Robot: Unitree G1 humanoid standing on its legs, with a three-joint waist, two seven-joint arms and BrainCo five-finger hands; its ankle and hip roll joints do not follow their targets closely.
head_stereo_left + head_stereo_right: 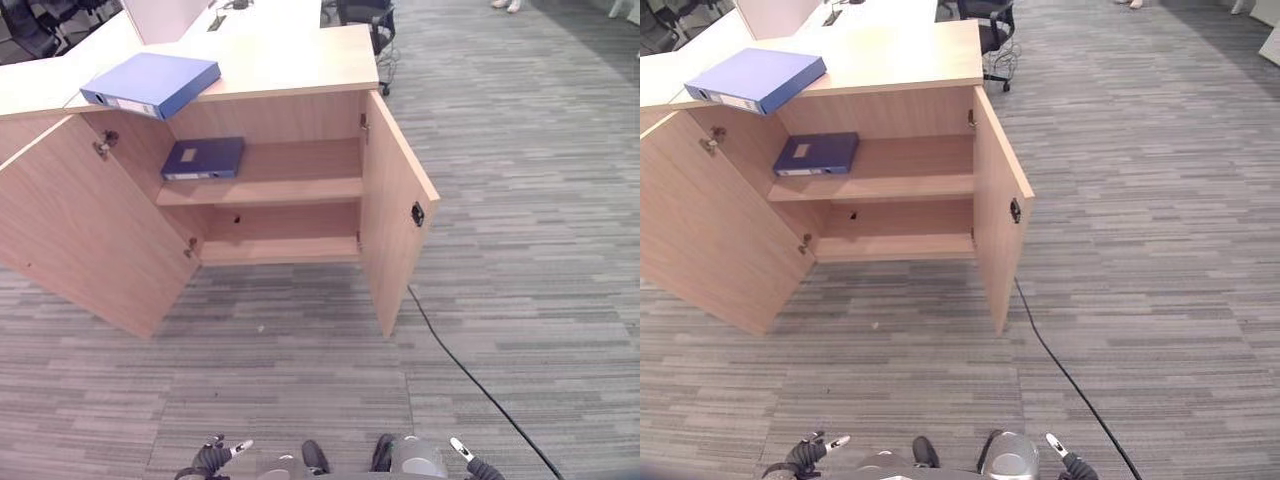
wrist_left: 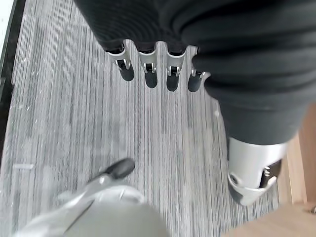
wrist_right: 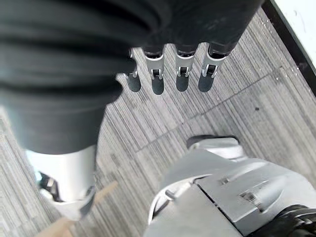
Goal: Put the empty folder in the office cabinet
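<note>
A light blue folder (image 1: 152, 83) lies flat on top of the wooden cabinet (image 1: 290, 62), near its left end and jutting over the front edge. A darker blue folder (image 1: 204, 158) lies flat on the left part of the upper shelf (image 1: 300, 188) inside. Both cabinet doors stand wide open, the left door (image 1: 80, 230) and the right door (image 1: 395, 210). My left hand (image 1: 212, 459) and right hand (image 1: 476, 466) hang low at the near edge, far from the cabinet. The fingers (image 2: 148, 71) of the left and the fingers (image 3: 180, 74) of the right are straight and hold nothing.
The lower shelf (image 1: 280, 250) holds nothing. Grey striped carpet (image 1: 300, 370) lies between me and the cabinet. A black office chair (image 1: 365, 12) stands behind the cabinet, and a person's shoes (image 1: 506, 4) show at the far edge.
</note>
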